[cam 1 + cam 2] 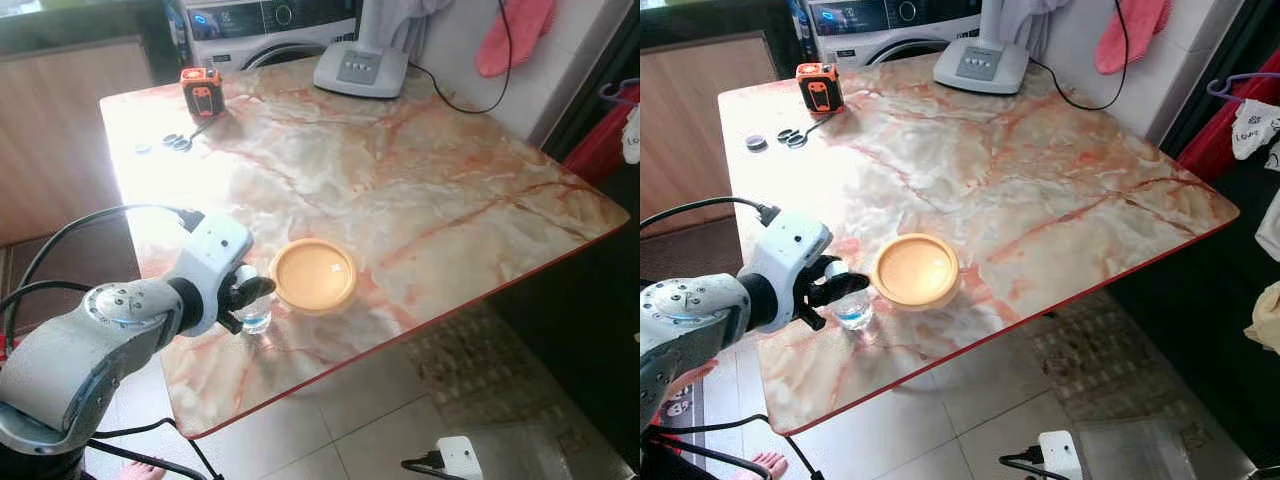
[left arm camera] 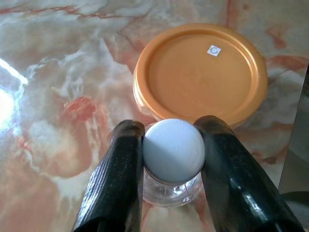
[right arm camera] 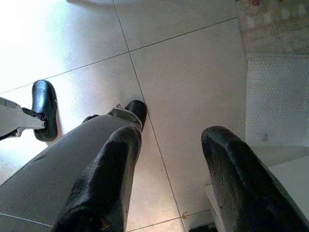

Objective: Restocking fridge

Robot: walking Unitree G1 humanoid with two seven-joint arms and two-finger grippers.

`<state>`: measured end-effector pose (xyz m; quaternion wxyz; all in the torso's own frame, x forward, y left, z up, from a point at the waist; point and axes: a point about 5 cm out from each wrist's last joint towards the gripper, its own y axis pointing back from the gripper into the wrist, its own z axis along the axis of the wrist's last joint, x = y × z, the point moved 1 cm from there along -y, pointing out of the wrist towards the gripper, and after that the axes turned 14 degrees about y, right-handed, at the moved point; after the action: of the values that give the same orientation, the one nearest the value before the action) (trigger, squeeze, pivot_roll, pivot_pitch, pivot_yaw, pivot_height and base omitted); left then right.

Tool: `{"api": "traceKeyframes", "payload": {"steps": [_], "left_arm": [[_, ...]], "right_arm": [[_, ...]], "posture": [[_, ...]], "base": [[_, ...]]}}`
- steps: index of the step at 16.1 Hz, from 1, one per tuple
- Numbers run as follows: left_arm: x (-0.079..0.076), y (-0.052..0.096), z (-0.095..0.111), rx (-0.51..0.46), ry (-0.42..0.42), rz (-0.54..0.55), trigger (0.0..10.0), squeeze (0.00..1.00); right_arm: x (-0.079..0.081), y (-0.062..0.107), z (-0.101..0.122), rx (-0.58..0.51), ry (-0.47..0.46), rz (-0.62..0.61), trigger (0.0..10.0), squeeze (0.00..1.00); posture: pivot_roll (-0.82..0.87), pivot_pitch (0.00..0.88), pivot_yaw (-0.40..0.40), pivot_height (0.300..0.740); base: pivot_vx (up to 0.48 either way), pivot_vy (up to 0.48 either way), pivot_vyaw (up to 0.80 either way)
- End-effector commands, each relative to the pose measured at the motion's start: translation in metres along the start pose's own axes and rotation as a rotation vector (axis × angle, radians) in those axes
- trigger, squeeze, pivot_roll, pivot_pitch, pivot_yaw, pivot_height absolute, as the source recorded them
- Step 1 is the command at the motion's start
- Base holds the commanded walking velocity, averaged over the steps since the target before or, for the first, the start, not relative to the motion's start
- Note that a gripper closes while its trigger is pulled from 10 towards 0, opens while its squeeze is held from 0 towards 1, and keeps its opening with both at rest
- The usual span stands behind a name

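Observation:
A small clear bottle (image 1: 255, 318) with a white screw cap (image 2: 174, 150) stands upright on the marble table (image 1: 420, 190), near its front left edge. My left gripper (image 1: 250, 295) is shut on the bottle, one black finger on each side of the cap. Just to the right of the bottle, almost touching it, sits a round container with an orange lid (image 1: 313, 275). My right gripper (image 3: 166, 183) hangs idle and open over the tiled floor.
At the table's far side lie an orange tape measure (image 1: 202, 91), some small dark rings (image 1: 176, 142) and a grey appliance (image 1: 360, 68) with a cable. A washing machine (image 1: 270, 25) stands behind. A white charger (image 1: 460, 457) lies on the floor.

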<state>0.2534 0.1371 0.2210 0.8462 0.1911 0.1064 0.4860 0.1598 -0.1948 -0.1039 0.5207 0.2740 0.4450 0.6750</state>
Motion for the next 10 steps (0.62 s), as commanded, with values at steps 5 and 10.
{"api": "traceKeyframes", "payload": {"steps": [5,10], "left_arm": [[-0.003,0.007,0.006,0.016,0.101,-0.096,10.0,0.0],[-0.011,0.012,0.014,0.033,0.101,-0.194,10.0,0.0]], "right_arm": [[0.0,0.001,-0.005,0.018,-0.013,0.006,10.0,0.0],[0.0,0.001,-0.005,0.02,-0.012,0.013,10.0,0.0]], "posture": [[0.11,0.093,-0.081,0.74],[0.11,0.087,-0.084,0.74]], "base": [[0.0,0.0,0.0],[0.0,0.0,0.0]]}}
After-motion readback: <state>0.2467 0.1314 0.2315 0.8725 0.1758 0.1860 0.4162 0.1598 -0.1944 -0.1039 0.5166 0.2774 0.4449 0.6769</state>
